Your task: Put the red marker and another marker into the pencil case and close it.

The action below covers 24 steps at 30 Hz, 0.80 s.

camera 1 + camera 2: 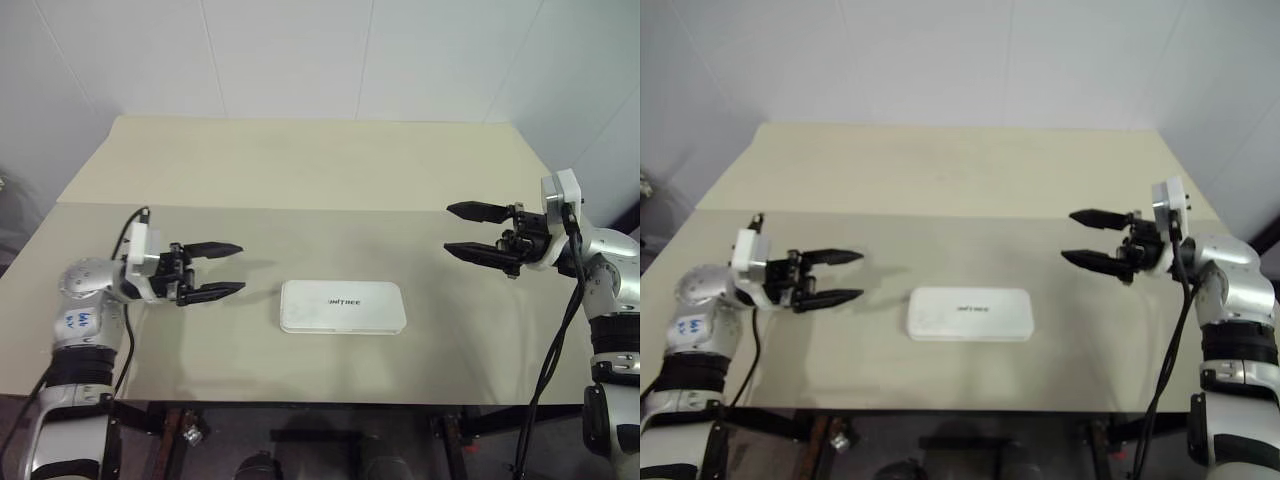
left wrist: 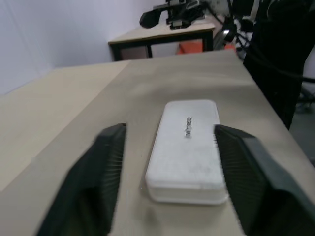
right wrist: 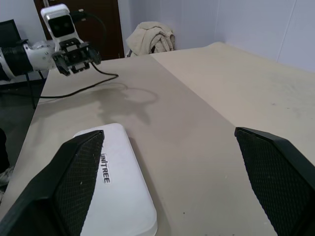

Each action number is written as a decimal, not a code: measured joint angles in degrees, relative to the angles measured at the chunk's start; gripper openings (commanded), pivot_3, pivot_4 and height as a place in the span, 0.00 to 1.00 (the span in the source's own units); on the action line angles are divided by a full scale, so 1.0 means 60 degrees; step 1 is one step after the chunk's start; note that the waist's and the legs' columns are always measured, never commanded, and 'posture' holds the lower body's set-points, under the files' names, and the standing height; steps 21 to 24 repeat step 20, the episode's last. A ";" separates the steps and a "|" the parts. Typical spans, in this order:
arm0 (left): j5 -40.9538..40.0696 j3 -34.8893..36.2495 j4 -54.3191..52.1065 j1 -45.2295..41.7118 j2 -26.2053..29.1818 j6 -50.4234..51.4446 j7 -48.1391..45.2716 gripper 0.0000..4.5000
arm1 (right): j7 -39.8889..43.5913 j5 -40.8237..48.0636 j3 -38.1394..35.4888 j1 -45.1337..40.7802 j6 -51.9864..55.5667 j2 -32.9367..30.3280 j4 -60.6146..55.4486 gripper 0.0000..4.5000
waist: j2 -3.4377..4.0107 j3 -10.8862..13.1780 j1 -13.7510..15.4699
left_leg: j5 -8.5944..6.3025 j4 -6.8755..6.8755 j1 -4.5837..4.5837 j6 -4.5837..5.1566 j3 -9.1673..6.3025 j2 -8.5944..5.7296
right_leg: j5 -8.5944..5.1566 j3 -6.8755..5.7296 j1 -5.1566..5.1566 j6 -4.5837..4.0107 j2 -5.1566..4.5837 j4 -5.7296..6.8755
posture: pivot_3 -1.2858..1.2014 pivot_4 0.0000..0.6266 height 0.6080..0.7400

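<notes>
The white pencil case [image 1: 342,306] lies flat and closed on the table, its dark lettering facing up, near the front middle. My left gripper [image 1: 240,268] hovers open to the left of it, fingers pointing level toward the case with nothing between them. In the left wrist view the case [image 2: 187,147] lies ahead between the two fingers. My right gripper [image 1: 448,229] hangs open to the right of the case and a little farther back, also empty. The red marker and the other marker are out of view.
The beige table [image 1: 300,180] has a lighter far section behind a seam. Its front edge runs just below the case. A cable [image 1: 560,340] hangs along my right arm. Another table with equipment [image 2: 172,19] stands beyond the right end.
</notes>
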 measured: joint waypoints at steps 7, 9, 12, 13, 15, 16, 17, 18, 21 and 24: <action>-0.0440 0.0393 -0.0102 0.0447 0.0815 0.0277 -0.0003 0.99 | 0.0120 -0.0203 0.0651 -0.0031 -0.0731 -0.0560 0.0554 1.00 | 0.0006 0.0004 -0.0022 | -0.0007 -0.0014 0.0002 -0.0001 0.0008 0.0002 | -0.0004 -0.0007 -0.0002 -0.0006 -0.0002 -0.0012 | 0.52 0.24 1.00; -0.0590 0.0478 -0.0264 0.0681 0.0949 0.0450 -0.0003 0.99 | 0.0135 -0.0213 0.0768 -0.0044 -0.0877 -0.0558 0.0694 1.00 | 0.0007 0.0005 -0.0028 | -0.0007 -0.0014 0.0002 -0.0001 0.0011 0.0003 | -0.0004 -0.0007 -0.0002 -0.0007 -0.0004 -0.0011 | 0.52 0.24 1.00; -0.0927 0.0634 -0.0534 0.0727 0.0957 0.0765 -0.0002 0.99 | 0.0149 -0.0322 0.0768 -0.0262 -0.1059 -0.0489 0.1035 1.00 | 0.0008 0.0005 -0.0036 | -0.0006 -0.0011 0.0009 -0.0002 0.0018 0.0003 | -0.0003 -0.0006 -0.0003 -0.0006 -0.0005 -0.0005 | 0.52 0.24 1.00; -0.1091 0.0715 -0.0570 0.0711 0.0959 0.0907 -0.0002 0.99 | 0.0151 -0.0347 0.0762 -0.0403 -0.1109 -0.0423 0.1133 1.00 | 0.0008 0.0005 -0.0047 | -0.0006 -0.0012 0.0014 -0.0002 0.0022 0.0003 | -0.0004 -0.0005 -0.0002 -0.0007 -0.0005 -0.0004 | 0.52 0.24 1.00; -0.1240 0.0752 -0.0763 0.0705 0.0965 0.1088 -0.0002 0.99 | 0.0151 -0.0342 0.0732 -0.0581 -0.1222 -0.0203 0.1193 1.00 | 0.0008 0.0005 -0.0066 | -0.0006 -0.0012 0.0022 -0.0003 0.0022 0.0006 | -0.0009 -0.0006 -0.0002 -0.0015 -0.0003 -0.0002 | 0.52 0.24 1.00; -0.1265 0.0752 -0.0819 0.0707 0.0981 0.1149 -0.0002 0.99 | 0.0151 -0.0342 0.0732 -0.0609 -0.1233 -0.0085 0.1195 1.00 | 0.0008 0.0005 -0.0067 | -0.0006 -0.0012 0.0024 -0.0003 0.0022 0.0007 | -0.0009 -0.0006 -0.0002 -0.0017 -0.0003 0.0003 | 0.52 0.24 1.00; -0.1320 0.0752 -0.0897 0.0712 0.1022 0.1264 -0.0002 0.99 | 0.0151 -0.0341 0.0732 -0.0612 -0.1241 0.0051 0.1209 1.00 | 0.0007 0.0005 -0.0067 | -0.0006 -0.0013 0.0023 -0.0003 0.0022 0.0007 | -0.0010 -0.0007 -0.0003 -0.0017 -0.0002 0.0007 | 0.52 0.24 1.00; -0.1390 0.0761 -0.1020 0.0722 0.1091 0.1388 -0.0002 0.99 | 0.0151 -0.0342 0.0731 -0.0618 -0.1256 0.0183 0.1252 1.00 | 0.0008 0.0005 -0.0067 | -0.0006 -0.0014 0.0022 -0.0004 0.0022 0.0008 | -0.0010 -0.0007 -0.0003 -0.0017 -0.0002 0.0012 | 0.52 0.24 1.00; -0.1441 0.0809 -0.1217 0.0721 0.1295 0.1501 0.0000 0.99 | 0.0147 -0.0344 0.0721 -0.0667 -0.1384 0.0451 0.1313 1.00 | 0.0009 0.0005 -0.0072 | -0.0007 -0.0014 0.0020 -0.0006 0.0025 0.0008 | -0.0010 -0.0006 -0.0003 -0.0017 -0.0004 0.0007 | 0.52 0.24 1.00; -0.1441 0.0809 -0.1217 0.0721 0.1295 0.1501 0.0000 0.99 | 0.0147 -0.0344 0.0721 -0.0667 -0.1384 0.0451 0.1313 1.00 | 0.0009 0.0005 -0.0072 | -0.0007 -0.0014 0.0020 -0.0006 0.0025 0.0008 | -0.0010 -0.0006 -0.0003 -0.0017 -0.0004 0.0007 | 0.52 0.24 1.00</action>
